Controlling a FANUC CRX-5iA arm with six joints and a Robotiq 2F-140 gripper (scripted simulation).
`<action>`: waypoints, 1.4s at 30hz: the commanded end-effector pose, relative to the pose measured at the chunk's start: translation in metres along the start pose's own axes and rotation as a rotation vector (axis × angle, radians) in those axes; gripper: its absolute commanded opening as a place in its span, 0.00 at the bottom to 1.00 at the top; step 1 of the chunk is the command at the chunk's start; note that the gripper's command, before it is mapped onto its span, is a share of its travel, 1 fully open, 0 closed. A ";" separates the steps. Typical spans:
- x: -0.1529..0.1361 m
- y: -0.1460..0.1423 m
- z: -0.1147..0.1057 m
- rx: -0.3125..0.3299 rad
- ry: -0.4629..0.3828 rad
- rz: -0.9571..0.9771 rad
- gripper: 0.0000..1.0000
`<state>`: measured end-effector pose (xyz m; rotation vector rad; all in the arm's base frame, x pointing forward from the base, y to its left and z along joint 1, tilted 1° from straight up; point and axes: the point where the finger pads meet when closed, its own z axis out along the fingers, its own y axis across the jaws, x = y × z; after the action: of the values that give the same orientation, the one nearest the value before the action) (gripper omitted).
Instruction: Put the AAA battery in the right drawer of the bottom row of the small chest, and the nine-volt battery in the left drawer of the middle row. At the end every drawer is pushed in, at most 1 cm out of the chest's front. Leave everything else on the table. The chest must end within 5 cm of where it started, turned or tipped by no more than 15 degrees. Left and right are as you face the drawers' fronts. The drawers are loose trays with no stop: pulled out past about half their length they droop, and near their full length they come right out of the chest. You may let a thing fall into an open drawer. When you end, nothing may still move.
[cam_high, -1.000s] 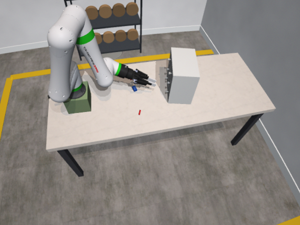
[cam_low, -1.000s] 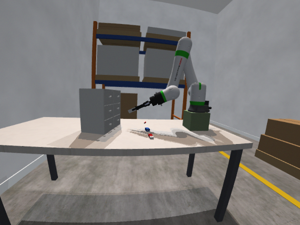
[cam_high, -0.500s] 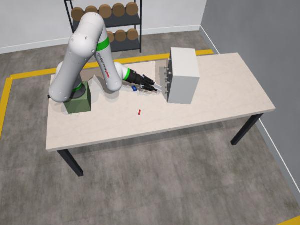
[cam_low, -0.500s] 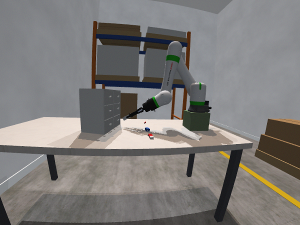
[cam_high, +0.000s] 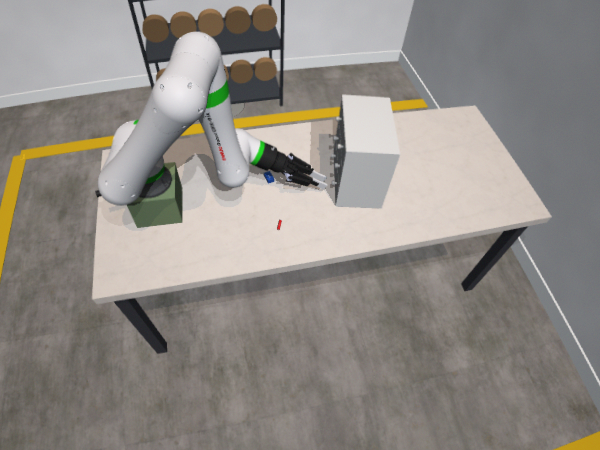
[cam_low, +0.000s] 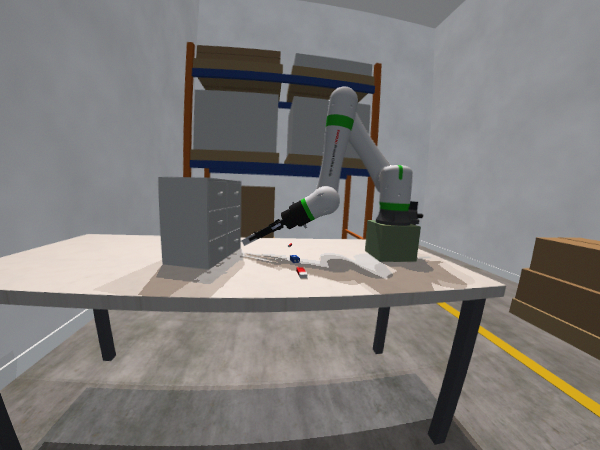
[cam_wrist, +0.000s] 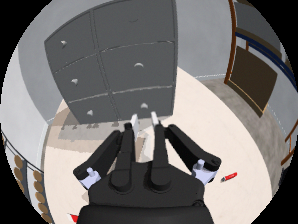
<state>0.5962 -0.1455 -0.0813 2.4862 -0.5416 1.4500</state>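
Starting at the left of the top view, you are seeing the white jointed arm (cam_high: 142, 145) (cam_low: 336, 150) with green bands standing on a dark green block-shaped pedestal (cam_high: 172, 212) (cam_low: 411, 252). Rightward, a small blue block (cam_high: 269, 177) (cam_low: 295, 258) is lying on the pale, stone-look tabletop (cam_high: 425, 200) (cam_low: 125, 285) (cam_wrist: 200, 120), near the black end effector (cam_high: 323, 181) (cam_low: 245, 241) (cam_wrist: 144, 119). A red-and-white block (cam_low: 301, 272) (cam_wrist: 73, 218) is also lying there; you are finding it in the exterior view, nearer that camera. You cannot tell for sure which block is the nine-volt battery. The slim red cylinder (cam_high: 279, 224) (cam_low: 290, 245) (cam_wrist: 229, 177), apparently the AAA battery, is resting on the tabletop, well apart from the drawers.

The end effector is slanting down, its pale fingertips partly parted and grasping nothing. They are pointing just in front of the lower right drawer's knob; you cannot tell whether they are touching it.

Farthest right, the grey box-shaped chest (cam_high: 367, 177) (cam_low: 184, 225) (cam_wrist: 130, 47) is standing upright, its six drawers in two columns of three. The left middle drawer (cam_low: 215, 226) (cam_wrist: 89, 75) and the bottom right drawer (cam_low: 234, 244) (cam_wrist: 160, 97) are both sitting pushed in, like the other four. Their fronts are hiding whatever is inside.

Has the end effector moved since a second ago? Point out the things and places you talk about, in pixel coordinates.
Yes: the end effector (cam_high: 321, 181) (cam_low: 245, 241) (cam_wrist: 144, 119) has come lower and closer to the grey box-shaped chest (cam_high: 369, 125) (cam_low: 184, 220) (cam_wrist: 135, 42), toward its bottom drawers.
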 end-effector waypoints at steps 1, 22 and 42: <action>0.000 0.000 0.000 0.000 0.000 0.000 0.20; 0.001 0.000 0.001 0.000 0.000 0.000 0.20; 0.014 0.000 0.024 0.000 0.000 0.000 0.20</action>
<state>0.6184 -0.1557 -0.0811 2.4861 -0.5416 1.4500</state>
